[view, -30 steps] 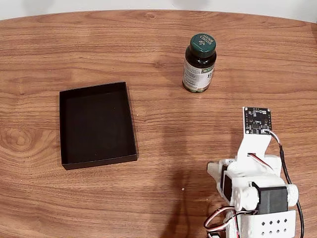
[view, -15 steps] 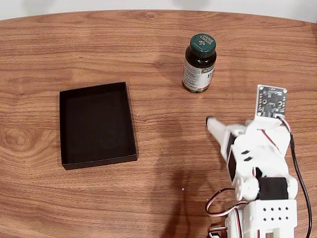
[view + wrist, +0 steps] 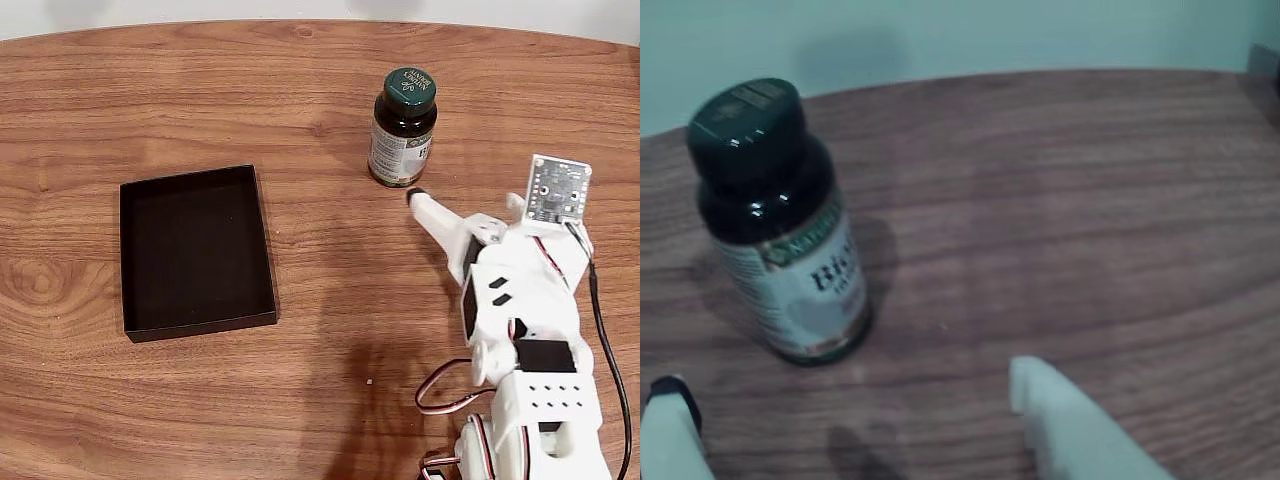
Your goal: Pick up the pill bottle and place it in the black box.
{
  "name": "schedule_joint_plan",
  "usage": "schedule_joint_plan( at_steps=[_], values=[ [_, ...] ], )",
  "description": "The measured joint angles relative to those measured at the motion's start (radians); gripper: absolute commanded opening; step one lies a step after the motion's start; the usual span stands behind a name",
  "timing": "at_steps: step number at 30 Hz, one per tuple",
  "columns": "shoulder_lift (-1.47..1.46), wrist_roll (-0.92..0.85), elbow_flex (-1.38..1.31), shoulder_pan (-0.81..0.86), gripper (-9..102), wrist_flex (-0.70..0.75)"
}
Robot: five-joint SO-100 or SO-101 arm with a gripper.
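Observation:
The pill bottle (image 3: 403,130) stands upright on the wooden table, dark amber with a green cap and a white-and-green label. My gripper (image 3: 465,199) is open just below and to the right of it in the fixed view, its black-tipped finger (image 3: 415,195) almost at the bottle's base. In the wrist view the pill bottle (image 3: 780,230) stands upper left, ahead of my gripper (image 3: 845,378), whose fingertips show at the bottom edge with nothing between them. The black box (image 3: 195,250) lies empty at the left of the table.
The wooden table (image 3: 330,300) stretches bare between the bottle and the box. My arm's white body and cables (image 3: 530,380) take up the lower right corner. The table's far edge runs along the top of the fixed view.
My arm has unfolded from the lower right and reached up toward the bottle. The gripper's finger now sits close to the bottle's base. Bottle and box have not moved.

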Motion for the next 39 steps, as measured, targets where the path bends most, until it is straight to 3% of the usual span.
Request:
schedule_joint_plan(
  at_steps=[11, 39],
  values=[
    [-0.195, 0.0, -0.003, -0.101, 40, -0.201],
    [-0.986, 0.0, -0.37, -0.087, 40, -0.66]
  ],
)
